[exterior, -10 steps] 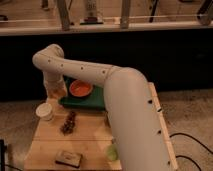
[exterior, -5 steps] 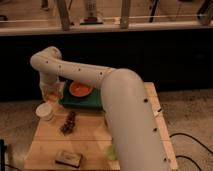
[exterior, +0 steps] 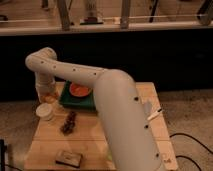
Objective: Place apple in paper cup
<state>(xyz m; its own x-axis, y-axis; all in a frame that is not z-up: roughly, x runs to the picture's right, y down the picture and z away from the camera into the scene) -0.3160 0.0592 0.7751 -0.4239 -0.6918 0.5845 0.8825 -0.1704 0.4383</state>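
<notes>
My big smooth white arm (exterior: 115, 105) bends over the pale wooden slat table (exterior: 50, 142), w/ my gripper (exterior: 48, 96) pointing down nr its left rear. Right of gripper: flat dark-green tray (exterior: 70, 103) w/ shallow orange bowl (exterior: 80, 90). Just under gripper: short white cylindrical paper cup (exterior: 45, 112), upright, mouth up. Gripper's clamped tight on the small round yellowish-orange apple (exterior: 49, 98), just above cup. It's round, so no long axis; stem direction can't tell.
</notes>
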